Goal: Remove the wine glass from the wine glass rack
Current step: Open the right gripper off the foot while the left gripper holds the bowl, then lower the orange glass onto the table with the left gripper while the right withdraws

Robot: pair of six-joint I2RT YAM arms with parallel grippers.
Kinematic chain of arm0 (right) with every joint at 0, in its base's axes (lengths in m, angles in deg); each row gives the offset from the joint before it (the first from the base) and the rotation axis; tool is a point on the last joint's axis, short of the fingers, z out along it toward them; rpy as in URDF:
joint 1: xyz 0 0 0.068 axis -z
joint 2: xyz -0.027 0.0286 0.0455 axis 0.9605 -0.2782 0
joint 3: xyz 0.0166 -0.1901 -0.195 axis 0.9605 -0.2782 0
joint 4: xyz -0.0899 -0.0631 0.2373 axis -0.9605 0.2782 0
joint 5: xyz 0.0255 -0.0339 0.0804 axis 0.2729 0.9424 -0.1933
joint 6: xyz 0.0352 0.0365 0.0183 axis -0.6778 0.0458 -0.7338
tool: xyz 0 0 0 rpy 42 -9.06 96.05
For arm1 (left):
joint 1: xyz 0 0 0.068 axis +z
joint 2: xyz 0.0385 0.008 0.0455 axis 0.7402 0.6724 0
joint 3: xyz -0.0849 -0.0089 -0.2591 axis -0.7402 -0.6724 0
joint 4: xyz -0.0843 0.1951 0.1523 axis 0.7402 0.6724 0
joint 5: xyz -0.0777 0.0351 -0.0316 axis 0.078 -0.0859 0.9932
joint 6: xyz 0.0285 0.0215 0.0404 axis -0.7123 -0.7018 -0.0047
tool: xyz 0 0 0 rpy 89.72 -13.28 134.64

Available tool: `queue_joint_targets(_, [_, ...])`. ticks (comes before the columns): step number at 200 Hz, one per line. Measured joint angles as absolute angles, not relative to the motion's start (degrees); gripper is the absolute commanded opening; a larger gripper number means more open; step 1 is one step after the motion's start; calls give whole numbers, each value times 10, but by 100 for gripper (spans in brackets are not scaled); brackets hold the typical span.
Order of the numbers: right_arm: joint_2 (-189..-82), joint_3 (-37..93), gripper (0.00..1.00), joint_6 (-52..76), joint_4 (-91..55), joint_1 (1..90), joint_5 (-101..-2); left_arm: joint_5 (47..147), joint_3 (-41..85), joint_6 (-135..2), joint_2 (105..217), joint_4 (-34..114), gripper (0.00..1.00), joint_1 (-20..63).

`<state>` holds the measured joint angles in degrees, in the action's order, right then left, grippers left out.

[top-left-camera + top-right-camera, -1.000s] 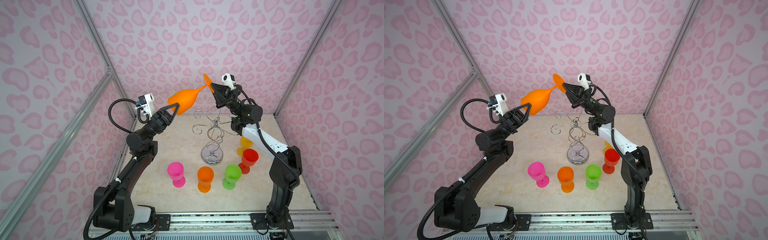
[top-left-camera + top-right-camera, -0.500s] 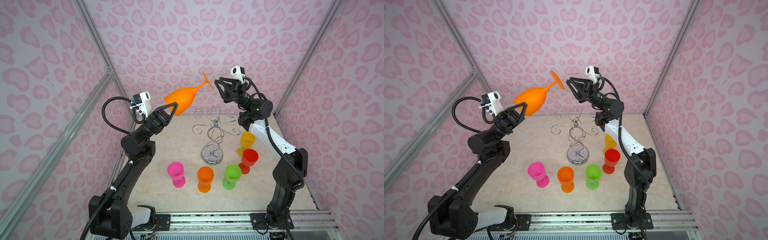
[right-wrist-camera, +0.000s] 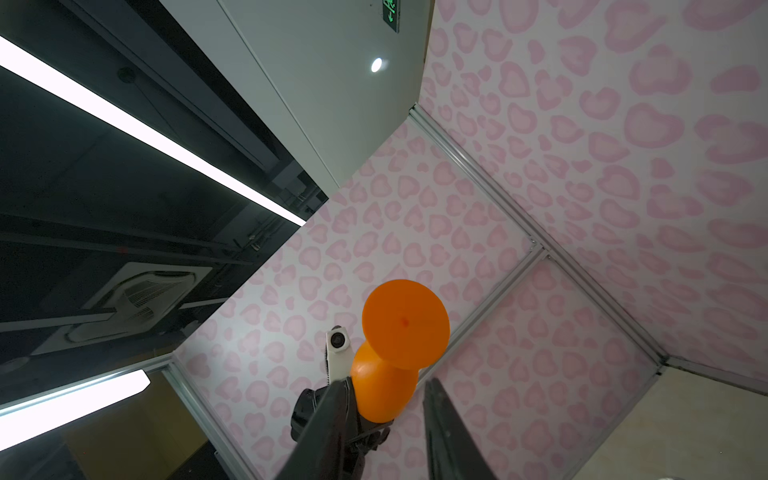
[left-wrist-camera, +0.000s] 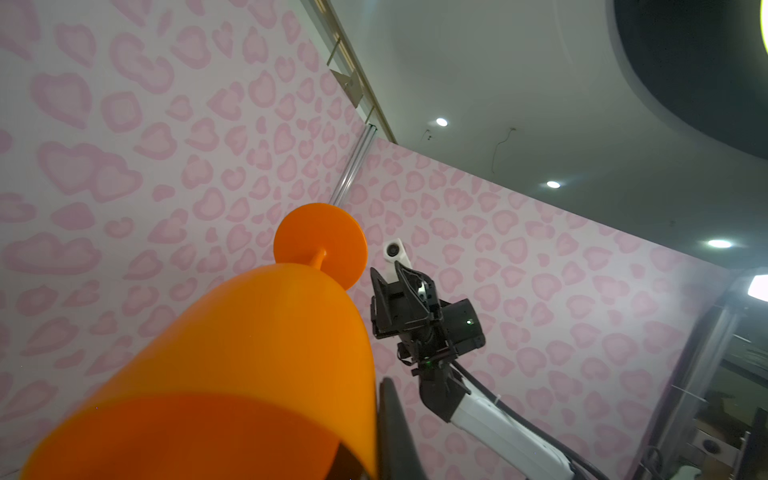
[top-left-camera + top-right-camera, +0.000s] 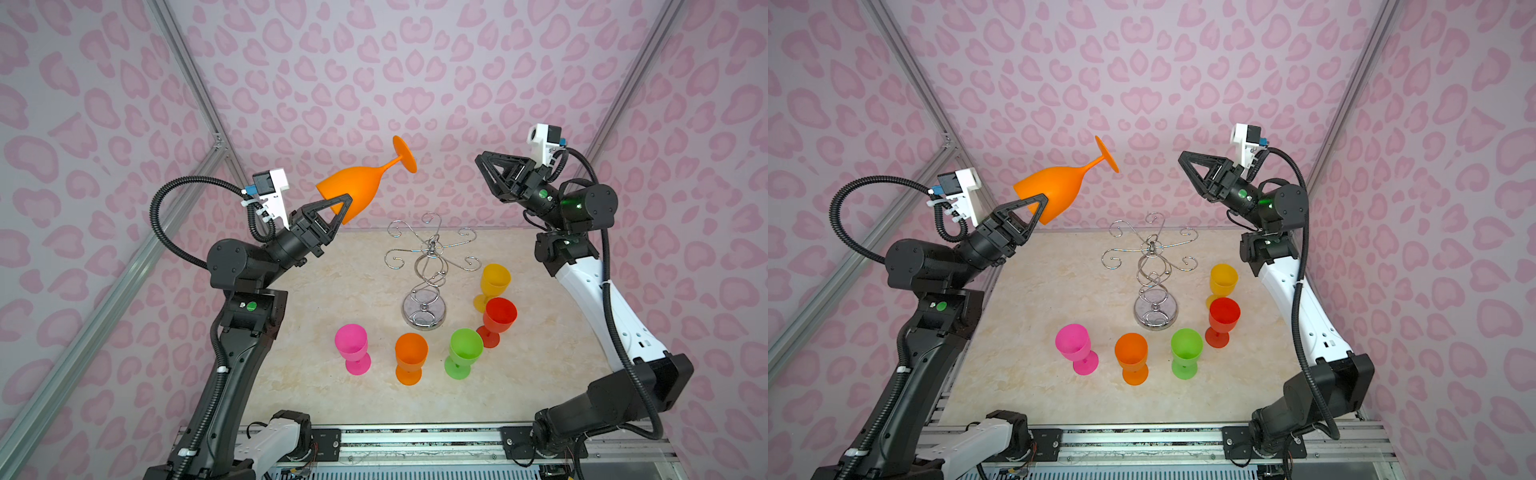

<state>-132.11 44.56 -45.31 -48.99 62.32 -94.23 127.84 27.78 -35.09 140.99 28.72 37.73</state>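
Note:
An orange wine glass (image 5: 357,187) (image 5: 1059,191) hangs high in the air, tilted with its foot up and to the right. My left gripper (image 5: 347,203) (image 5: 1042,201) is shut on the rim of its bowl. In the left wrist view the glass (image 4: 249,353) fills the lower left of the frame beside one black finger (image 4: 395,432). The chrome wine glass rack (image 5: 430,266) (image 5: 1152,266) stands below on the table with bare arms. My right gripper (image 5: 480,158) (image 5: 1181,158) is open and empty, well right of the glass foot. Its fingers (image 3: 328,432) frame the distant glass (image 3: 405,322).
Several coloured goblets stand around the rack's base: pink (image 5: 352,345), orange (image 5: 410,355), green (image 5: 464,351), red (image 5: 498,318) and yellow (image 5: 494,280). Pink patterned walls close in the marble table (image 5: 332,291) on three sides.
My right gripper has let go of the glass's foot, opened and drawn back to the right. My left gripper keeps the bowl and has shifted slightly left with it.

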Motion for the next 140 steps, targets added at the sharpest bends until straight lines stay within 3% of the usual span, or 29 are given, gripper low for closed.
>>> queue_joint_targets(31, [-1263, 455, 34, -233, -231, 641, -877, 1182, 362, -465, 1426, 542, 3, 377])
queue_joint_targets(59, [-1236, 427, 34, -117, -86, 666, -821, 1109, 391, -525, 1454, 714, 3, 377])
queue_joint_targets(140, [-1221, 356, 34, 3, 65, 686, -754, 1014, 334, -595, 1518, 935, 3, 372])
